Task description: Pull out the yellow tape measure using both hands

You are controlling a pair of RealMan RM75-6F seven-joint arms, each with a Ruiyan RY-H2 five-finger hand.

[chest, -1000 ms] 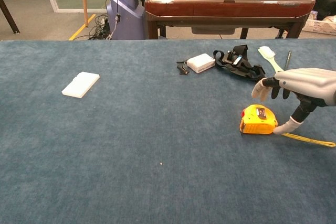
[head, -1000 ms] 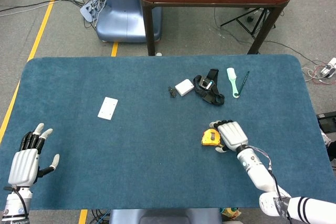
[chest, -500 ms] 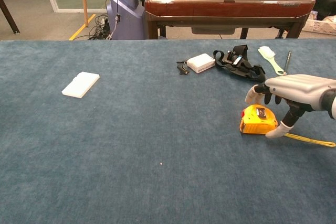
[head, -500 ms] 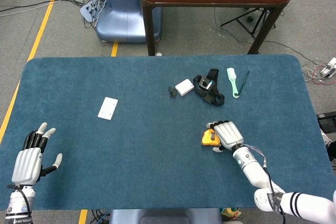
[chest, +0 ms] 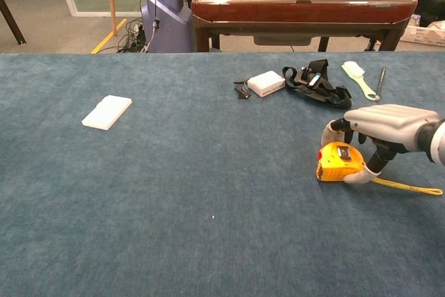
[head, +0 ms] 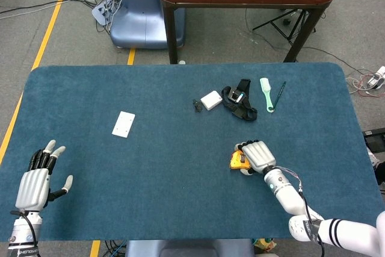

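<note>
The right robot hand (chest: 381,130) had sunk lower and curled over the yellow plastic tape measure case (chest: 338,162), thumb against its side, apparently starting to grip it right of the middle of the blue felt worktop (chest: 174,193). The left robot hand (head: 35,179) stayed spread and empty at the near-left corner, its pull yet to come.

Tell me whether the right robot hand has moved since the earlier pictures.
Yes. In the chest view the right robot hand has shifted left and lower over the yellow tape measure, judged against the black strap, which stays put.
</note>
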